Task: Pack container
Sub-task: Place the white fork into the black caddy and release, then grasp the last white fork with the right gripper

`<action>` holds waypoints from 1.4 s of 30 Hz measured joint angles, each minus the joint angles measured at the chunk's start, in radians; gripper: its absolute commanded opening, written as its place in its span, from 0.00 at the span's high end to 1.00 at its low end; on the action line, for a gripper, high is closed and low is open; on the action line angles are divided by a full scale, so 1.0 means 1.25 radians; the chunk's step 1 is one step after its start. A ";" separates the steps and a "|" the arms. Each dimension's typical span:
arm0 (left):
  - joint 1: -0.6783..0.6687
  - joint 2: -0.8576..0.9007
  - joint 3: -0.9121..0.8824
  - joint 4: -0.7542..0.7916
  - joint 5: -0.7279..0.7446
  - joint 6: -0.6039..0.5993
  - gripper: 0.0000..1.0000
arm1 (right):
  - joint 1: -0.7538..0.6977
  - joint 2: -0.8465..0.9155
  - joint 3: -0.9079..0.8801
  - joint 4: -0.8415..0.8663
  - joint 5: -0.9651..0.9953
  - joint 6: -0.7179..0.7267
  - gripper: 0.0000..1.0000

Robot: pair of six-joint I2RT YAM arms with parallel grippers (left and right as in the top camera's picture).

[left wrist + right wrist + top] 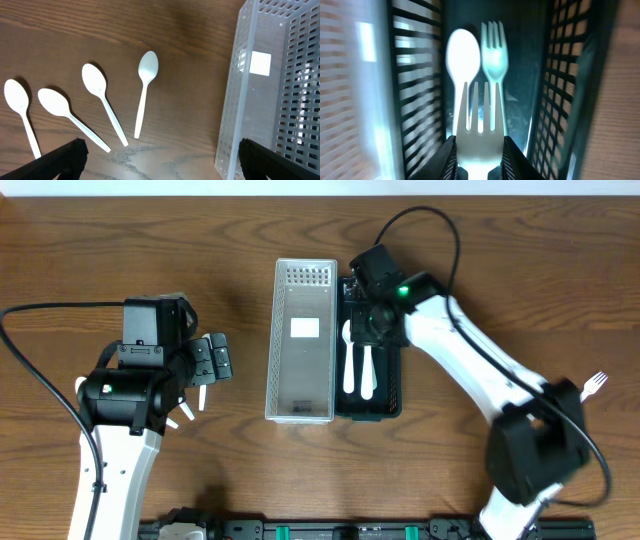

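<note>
My right gripper (479,155) is opening to let go of a white plastic fork (479,127) over the far end of the black mesh container (392,395). A white spoon (463,55) and a pale mint fork (494,50) lie inside that container (417,75). My left gripper (160,160) is open and empty above several white spoons (145,90) that lie on the wooden table, left of the clear mesh container (280,90). In the overhead view the left gripper (205,365) is left of the clear container (302,395) and the right gripper (365,320) is over the black one.
The clear container stands side by side with the black one at the table's middle. Another white fork (595,383) lies at the far right of the table. Spoon ends (185,412) show beside the left arm.
</note>
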 measured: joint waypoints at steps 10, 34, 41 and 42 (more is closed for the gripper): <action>0.000 0.000 0.000 0.000 0.000 0.000 0.02 | -0.008 0.045 0.058 -0.044 0.006 -0.034 0.50; 0.000 0.000 0.001 0.000 0.000 0.002 0.02 | -0.776 -0.125 0.227 -0.314 0.121 -0.057 0.11; 0.000 0.000 0.001 0.000 0.000 0.002 0.02 | -0.880 -0.123 -0.006 -0.155 0.106 -0.143 0.05; 0.000 0.000 0.001 0.000 0.000 0.002 0.02 | -0.890 -0.123 -0.041 -0.125 0.104 -0.157 0.05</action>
